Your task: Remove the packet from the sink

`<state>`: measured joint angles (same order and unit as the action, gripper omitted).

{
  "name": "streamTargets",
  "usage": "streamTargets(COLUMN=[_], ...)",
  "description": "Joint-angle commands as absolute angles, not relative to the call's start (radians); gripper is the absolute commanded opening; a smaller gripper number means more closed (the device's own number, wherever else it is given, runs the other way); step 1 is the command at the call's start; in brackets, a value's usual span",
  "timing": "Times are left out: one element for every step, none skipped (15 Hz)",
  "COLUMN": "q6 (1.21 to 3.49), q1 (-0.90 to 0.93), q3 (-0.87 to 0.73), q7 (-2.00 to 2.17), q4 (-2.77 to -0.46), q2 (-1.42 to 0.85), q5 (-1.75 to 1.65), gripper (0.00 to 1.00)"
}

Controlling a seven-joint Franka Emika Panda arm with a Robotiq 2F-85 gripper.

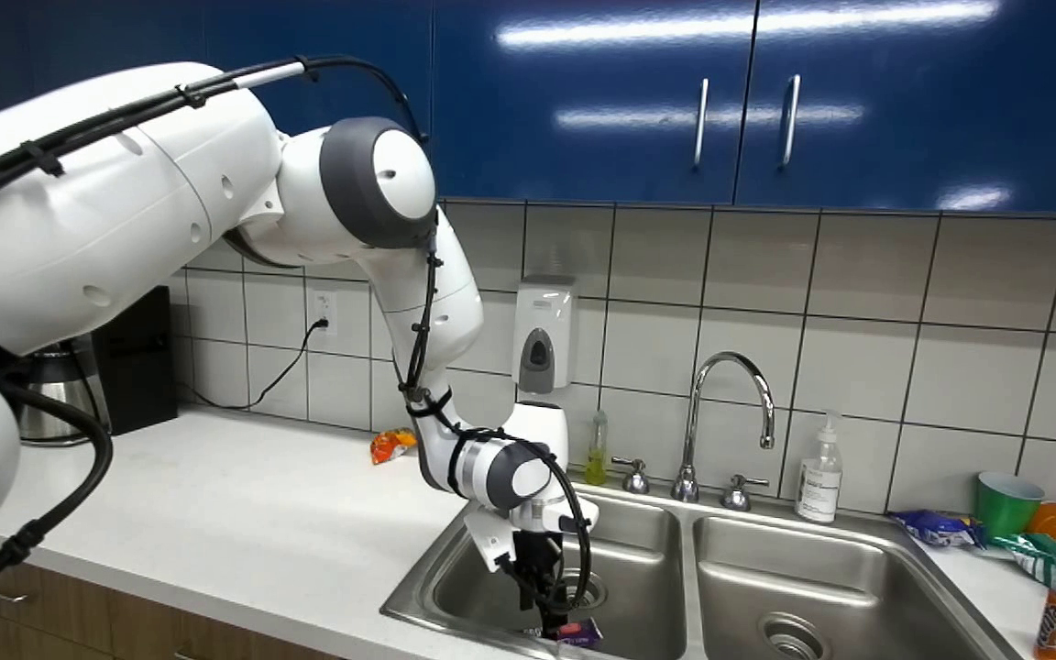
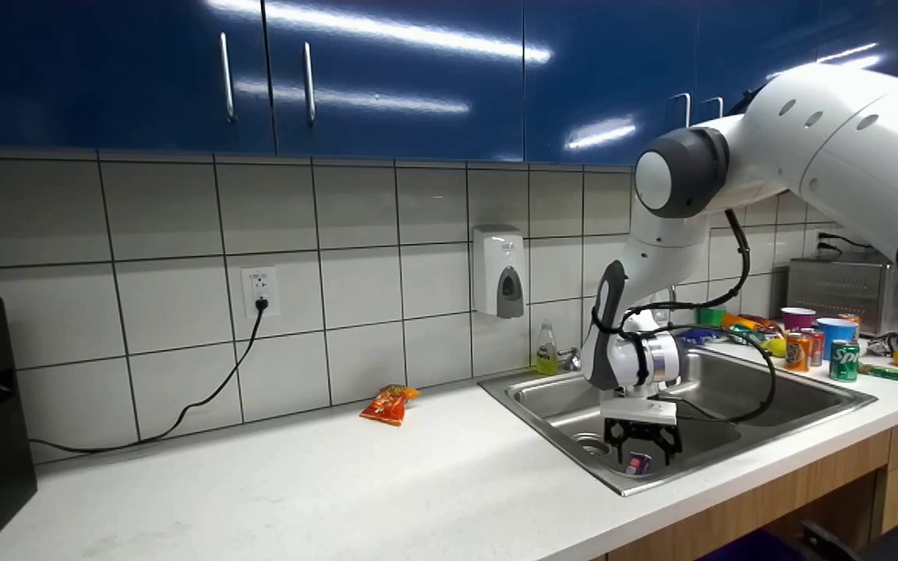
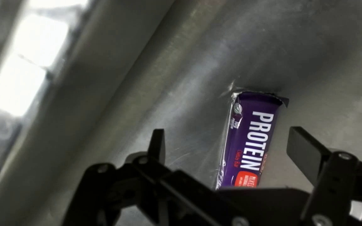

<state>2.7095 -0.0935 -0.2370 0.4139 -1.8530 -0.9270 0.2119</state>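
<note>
The packet, a flat purple wrapper marked "PROTEIN" with a red patch [image 3: 251,138], lies on the floor of a basin of the steel double sink [image 1: 688,587]. It shows in both exterior views [image 1: 581,632] [image 2: 638,465], near the basin's front wall. My gripper [image 3: 228,135] is open, low in that basin. In the wrist view the packet lies between the two spread fingers, with a gap on each side and closer to the right finger. Its lower end is hidden behind the gripper body. The gripper [image 2: 643,456] also shows open in an exterior view.
A chrome faucet [image 1: 693,412], a soap pump bottle [image 1: 819,477] and a green soap bottle [image 1: 597,449] stand behind the sink. An orange-red wrapper [image 2: 390,405] lies on the white counter [image 2: 301,467]. Cans [image 2: 844,360], cups and wrappers stand beyond the sink.
</note>
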Motion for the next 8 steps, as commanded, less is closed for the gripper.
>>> streamTargets(q6=[2.697, 2.697, 2.697, 2.696, 2.695, 2.696, 2.695, 2.694], q1=[-0.104, -0.104, -0.104, -0.104, -0.104, -0.104, -0.104, -0.102], q3=[-0.235, -0.237, -0.237, -0.237, -0.236, -0.236, -0.235, -0.237], q7=[0.429, 0.43, 0.431, 0.432, 0.433, 0.434, 0.435, 0.439], q4=[-1.805, -1.797, -1.79, -1.783, -1.775, -1.768, -1.76, -1.754], q2=[-0.96, -0.967, -0.974, -0.98, -0.985, -0.991, -0.997, -1.002], q5=[0.223, 0.222, 0.222, 0.222, 0.223, 0.223, 0.223, 0.223], gripper=[1.0, 1.0, 1.0, 1.0, 1.0, 1.0, 1.0, 1.0])
